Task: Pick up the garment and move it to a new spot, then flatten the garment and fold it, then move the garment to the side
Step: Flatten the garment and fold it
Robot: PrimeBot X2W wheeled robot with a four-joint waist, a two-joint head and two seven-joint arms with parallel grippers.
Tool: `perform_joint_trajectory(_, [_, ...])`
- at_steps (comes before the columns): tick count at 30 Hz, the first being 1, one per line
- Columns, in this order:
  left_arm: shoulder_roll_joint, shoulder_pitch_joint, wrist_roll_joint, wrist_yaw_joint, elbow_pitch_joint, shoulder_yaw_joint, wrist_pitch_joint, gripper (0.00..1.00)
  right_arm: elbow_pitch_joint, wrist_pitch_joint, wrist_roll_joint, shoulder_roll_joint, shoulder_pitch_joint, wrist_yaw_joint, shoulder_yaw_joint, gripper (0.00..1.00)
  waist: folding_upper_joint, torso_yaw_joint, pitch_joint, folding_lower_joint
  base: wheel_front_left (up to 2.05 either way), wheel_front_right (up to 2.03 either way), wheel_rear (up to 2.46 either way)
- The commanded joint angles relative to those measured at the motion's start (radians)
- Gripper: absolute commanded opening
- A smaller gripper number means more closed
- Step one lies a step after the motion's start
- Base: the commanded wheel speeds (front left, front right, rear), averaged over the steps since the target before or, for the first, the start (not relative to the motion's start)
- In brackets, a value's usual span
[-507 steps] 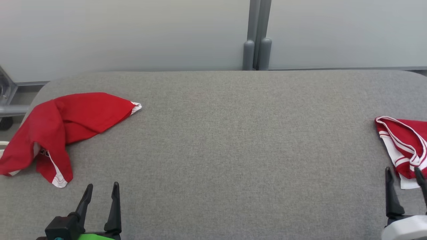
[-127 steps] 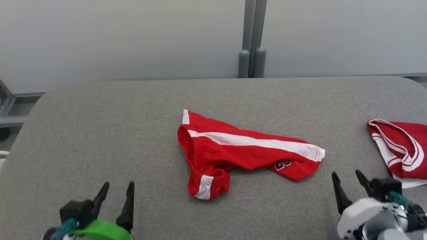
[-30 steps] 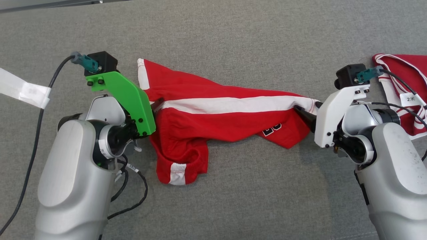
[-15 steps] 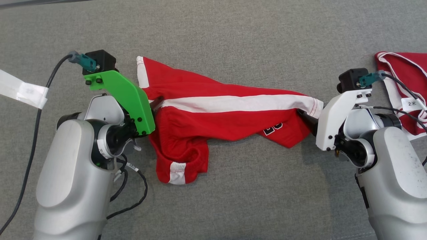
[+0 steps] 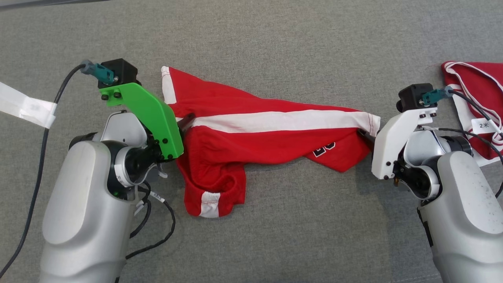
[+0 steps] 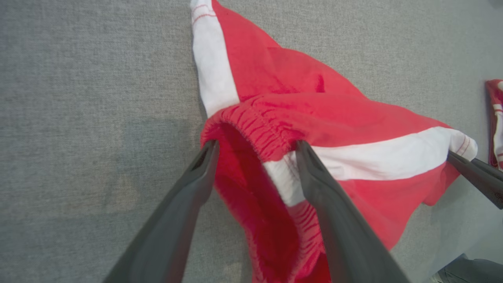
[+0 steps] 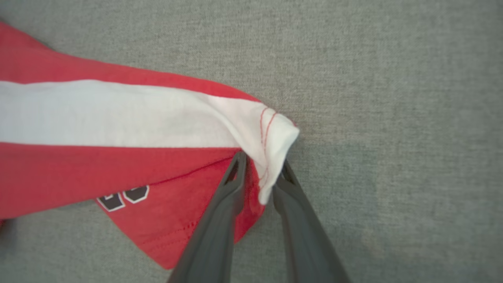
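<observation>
Right pincer (image 7: 260, 160) grasps the 3 o'clock hem (image 7: 275, 133) of red white-striped cloth shorts (image 5: 267, 137); released left pincer (image 6: 256, 143) should clench the waistband (image 6: 255, 118) before stretching.

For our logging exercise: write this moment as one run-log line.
stage: grasping to flatten | shorts: crumpled on table | left jaws: open astride waistband | right jaws: closing on hem

A small white paper tag (image 5: 484, 125) near the grey fabric worktop's (image 5: 275, 236) right edge reads "2米". The black-and-white numerals (image 5: 324, 148) on the red-and-white cloth shorts (image 5: 251, 145) are half folded under, and I can't read them.
</observation>
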Motion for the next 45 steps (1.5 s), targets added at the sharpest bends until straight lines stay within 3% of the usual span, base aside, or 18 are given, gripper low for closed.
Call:
perform_joint_trajectory(1, [0.004, 0.008, -0.003, -0.001, -0.002, 0.001, 0.002, 1.0, 0.011, -0.006, -0.009, 0.002, 0.004, 0.0, -0.004, 0.35, 0.0111, 0.0, 0.0, 0.0, 0.0, 0.0, 0.0])
perform_joint_trajectory(8, [0.008, 0.016, -0.021, 0.002, -0.011, 0.003, 0.018, 1.0, 0.043, -0.025, -0.019, 0.013, -0.006, 0.0, -0.003, 0.33, 0.0111, 0.003, -0.004, 0.0, 0.0, 0.0, 0.0])
perform_joint_trajectory(15, [0.01, 0.026, -0.035, 0.006, -0.025, -0.001, 0.038, 1.0, 0.061, -0.043, -0.02, 0.018, -0.02, 0.0, 0.009, 0.15, 0.0111, 0.003, -0.007, 0.0, 0.0, 0.0, 0.0])
perform_joint_trajectory(17, [0.008, 0.031, -0.037, 0.008, -0.03, -0.004, 0.043, 1.0, 0.065, -0.048, -0.017, 0.019, -0.026, 0.0, 0.014, 0.02, 0.0111, 0.002, -0.006, 0.0, 0.0, 0.0, 0.0])
perform_joint_trajectory(20, [0.004, 0.034, -0.042, 0.009, -0.035, -0.007, 0.04, 0.98, 0.07, -0.062, -0.001, 0.02, -0.033, 0.0, 0.029, 0.0, 0.0111, 0.001, -0.005, 0.0, 0.0, 0.0, 0.0])
perform_joint_trajectory(21, [0.002, 0.034, -0.042, 0.009, -0.036, -0.007, 0.039, 0.46, 0.07, -0.066, 0.009, 0.02, -0.034, 0.0, 0.038, 0.0, 0.0111, 0.001, -0.006, 0.0, 0.0, 0.0, 0.0])
perform_joint_trajectory(22, [0.002, 0.034, -0.044, 0.008, -0.036, -0.007, 0.038, 0.16, 0.07, -0.068, 0.02, 0.02, -0.035, 0.0, 0.042, 0.0, 0.0111, 0.0, -0.008, 0.0, 0.0, 0.0, 0.0])
perform_joint_trajectory(23, [0.004, 0.033, -0.046, 0.005, -0.039, -0.006, 0.039, 0.0, 0.069, -0.069, 0.033, 0.019, -0.037, 0.0, 0.045, 0.0, 0.0111, -0.001, -0.01, 0.0, 0.0, 0.0, 0.0])
perform_joint_trajectory(32, [0.026, -0.028, -0.122, 0.002, -0.161, 0.049, 0.107, 0.0, -0.033, -0.044, 0.203, -0.009, -0.082, 0.0, -0.051, 0.0, 0.0111, -0.001, -0.072, 0.0, 0.0, 0.0, 0.0])
perform_joint_trajectory(40, [0.057, -0.056, -0.226, 0.025, -0.319, 0.12, 0.216, 0.0, -0.185, 0.097, 0.322, -0.034, -0.096, 0.0, -0.214, 0.0, 0.0111, 0.007, -0.164, 0.0, 0.0, 0.0, 0.0])
perform_joint_trajectory(45, [0.081, -0.051, -0.251, 0.04, -0.389, 0.133, 0.275, 0.0, -0.292, 0.209, 0.404, 0.005, -0.12, 0.0, -0.251, 0.0, 0.0111, 0.008, -0.228, 0.0, 0.0, 0.0, 0.0])
